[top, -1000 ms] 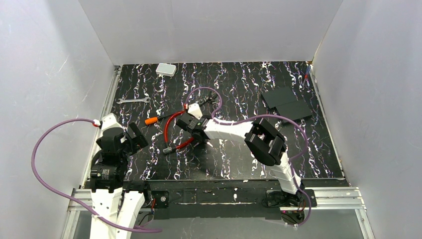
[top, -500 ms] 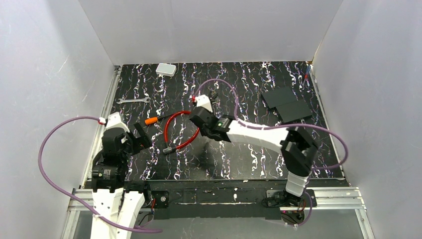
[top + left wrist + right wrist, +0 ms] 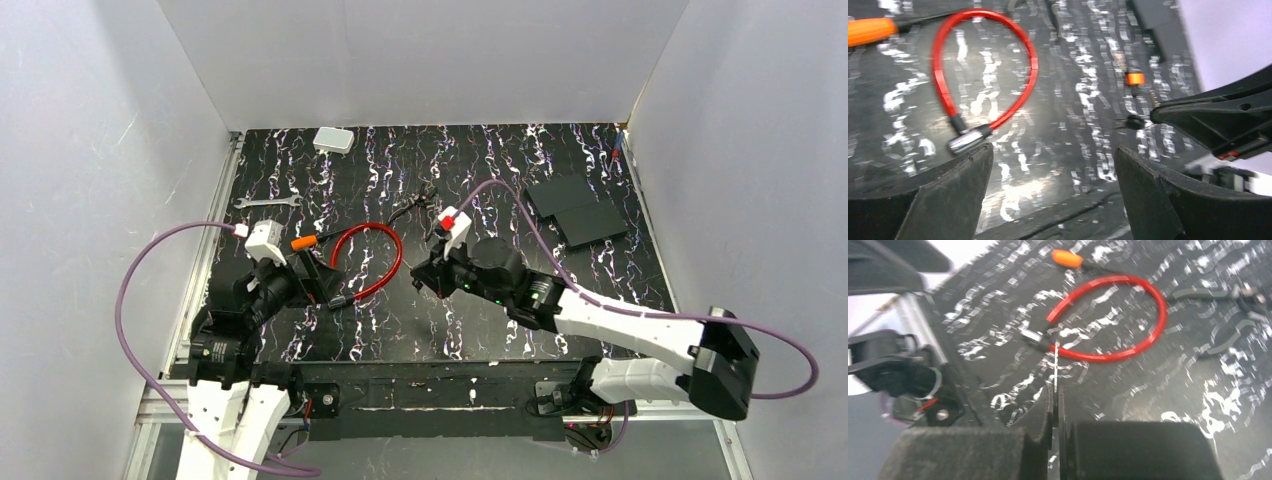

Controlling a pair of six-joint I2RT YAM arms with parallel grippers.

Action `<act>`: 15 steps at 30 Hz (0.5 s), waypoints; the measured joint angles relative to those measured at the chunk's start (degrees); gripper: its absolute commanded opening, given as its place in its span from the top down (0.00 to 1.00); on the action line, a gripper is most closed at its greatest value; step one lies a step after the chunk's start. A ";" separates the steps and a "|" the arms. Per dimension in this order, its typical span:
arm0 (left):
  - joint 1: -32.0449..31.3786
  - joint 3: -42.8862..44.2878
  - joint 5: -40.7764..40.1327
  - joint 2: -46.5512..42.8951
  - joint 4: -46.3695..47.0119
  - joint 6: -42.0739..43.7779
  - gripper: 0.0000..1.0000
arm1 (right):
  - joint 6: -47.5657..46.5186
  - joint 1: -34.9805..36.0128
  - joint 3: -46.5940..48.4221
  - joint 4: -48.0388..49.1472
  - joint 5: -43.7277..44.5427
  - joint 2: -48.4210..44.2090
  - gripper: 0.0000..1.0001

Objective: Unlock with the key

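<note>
Reaching low leftward, right tool [image 3: 1055, 397] clenched on key [image 3: 1055, 365]; left tool [image 3: 1053, 150] spread wide.

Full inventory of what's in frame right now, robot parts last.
cable lock: 1, red loop with a metal barrel, centre-left of the mat
screwdriver: 1, orange handle, just left of the loop
wrench: 1, silver, far left
box: 1, white, back edge
pliers: 1, black, behind the loop, to its right
flat plates: 2 it seems, black, overlapping, back right
key: 1, thin metal blade, pinched in the right gripper
mat: 1, black with white streaks, covers the table
left gripper: 1, black, open, near the lock barrel
right gripper: 1, black, shut on the key, right of the loop
</note>
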 measured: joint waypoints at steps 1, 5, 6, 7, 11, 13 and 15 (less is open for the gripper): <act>0.00 -0.50 2.75 -0.44 1.31 -1.57 0.09 | -0.57 -0.13 -0.85 1.53 -2.36 -1.97 0.99; 0.00 -1.92 12.37 -0.87 8.13 -8.50 0.18 | -1.36 -0.31 -2.23 5.44 -9.18 -6.97 0.99; 0.00 -2.49 14.36 -0.87 10.25 -10.25 0.20 | -1.36 -0.33 -2.34 5.84 -10.36 -7.76 0.99; 0.00 -3.45 16.92 -0.87 13.27 -12.63 0.21 | -1.29 -0.33 -2.36 6.27 -11.74 -8.59 0.99; 0.00 -6.80 24.46 -0.63 23.96 -21.59 0.28 | 0.35 -0.33 -2.97 8.70 -16.24 -11.34 0.99; -0.02 -7.65 27.12 -0.17 28.63 -25.20 0.33 | 1.51 -0.33 -3.32 9.84 -17.75 -11.96 0.99; -0.15 -7.85 28.98 0.44 32.33 -27.80 0.35 | 3.34 -0.33 -3.56 11.56 -19.41 -12.04 0.99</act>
